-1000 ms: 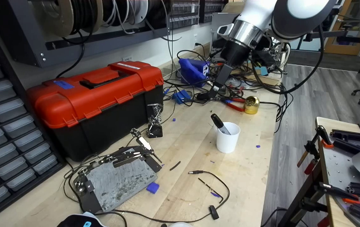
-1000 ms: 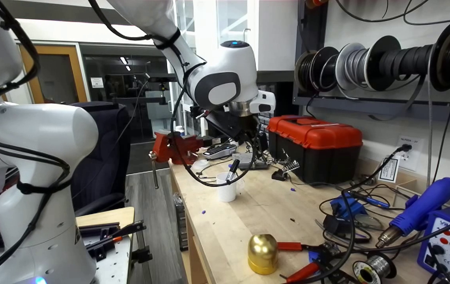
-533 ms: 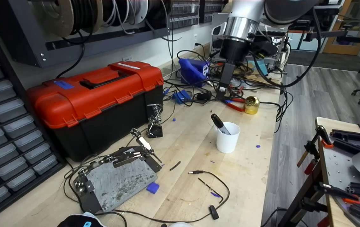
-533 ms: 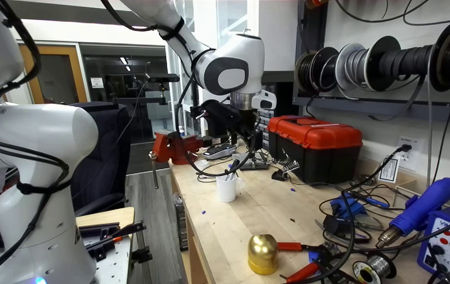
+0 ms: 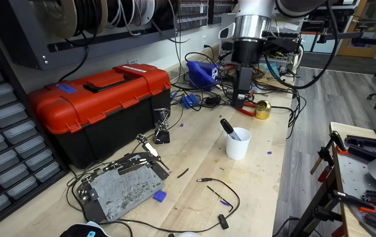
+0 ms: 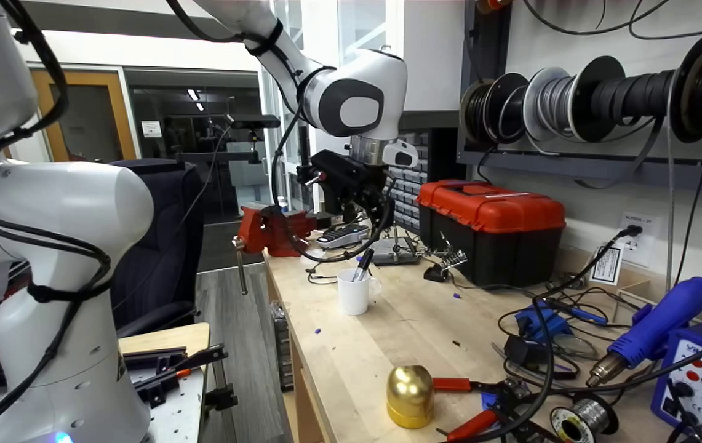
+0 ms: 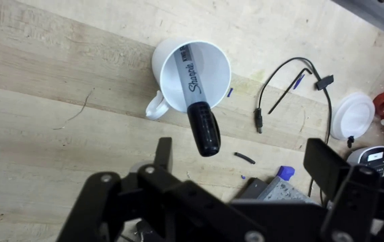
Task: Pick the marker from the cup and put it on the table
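Observation:
The white cup point(image 5: 238, 148) stands upright on the wooden table point(image 5: 204, 164). It also shows in an exterior view point(image 6: 352, 298). The marker point(image 5: 230, 129) leans in the cup, its black cap sticking out above the rim. In the wrist view the marker point(image 7: 195, 90) has a grey Sharpie-lettered barrel inside the cup point(image 7: 220, 77), and its cap points towards my gripper point(image 7: 240, 156). My gripper is open and empty, its fingers point(image 7: 164, 153) wide apart. The cap end lies between the fingers' lines but just ahead of the tips. In an exterior view my gripper point(image 5: 238, 101) hangs above and behind the cup.
A red toolbox point(image 5: 105, 108) stands along the wall. A soldering plate point(image 5: 127, 191), a thin cable point(image 5: 237, 197) and a hex key point(image 7: 287, 92) lie on the table. A gold tip cleaner point(image 6: 410, 397), red-handled pliers point(image 6: 474, 426) and a blue hot-air tool point(image 6: 664, 326) are nearby.
My gripper has swung from a tilted pose to nearly upright, moving to the right in an exterior view. The cup and the marker have not moved.

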Available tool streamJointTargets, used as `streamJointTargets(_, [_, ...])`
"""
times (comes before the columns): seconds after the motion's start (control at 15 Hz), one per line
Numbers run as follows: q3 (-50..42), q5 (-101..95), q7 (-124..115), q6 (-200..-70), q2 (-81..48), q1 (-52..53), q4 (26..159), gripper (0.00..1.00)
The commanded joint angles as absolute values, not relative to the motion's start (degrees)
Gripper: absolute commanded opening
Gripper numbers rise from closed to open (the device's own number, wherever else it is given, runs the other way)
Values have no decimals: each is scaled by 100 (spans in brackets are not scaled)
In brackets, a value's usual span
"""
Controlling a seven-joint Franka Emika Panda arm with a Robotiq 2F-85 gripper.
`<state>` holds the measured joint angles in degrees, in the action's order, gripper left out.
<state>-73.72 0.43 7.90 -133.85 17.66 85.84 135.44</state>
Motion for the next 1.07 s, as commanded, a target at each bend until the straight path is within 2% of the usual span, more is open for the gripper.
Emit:
streamJointTargets(0.0, [-7422, 52, 989, -13178, 1730, 8832, 13497, 100])
streamJointTargets(0.4, [-7516, -223, 1685, -13407, 1703, 9045, 13653, 100])
streamJointTargets(1.0, [-8208, -193, 3129, -13846, 1710, 9406, 13842, 100])
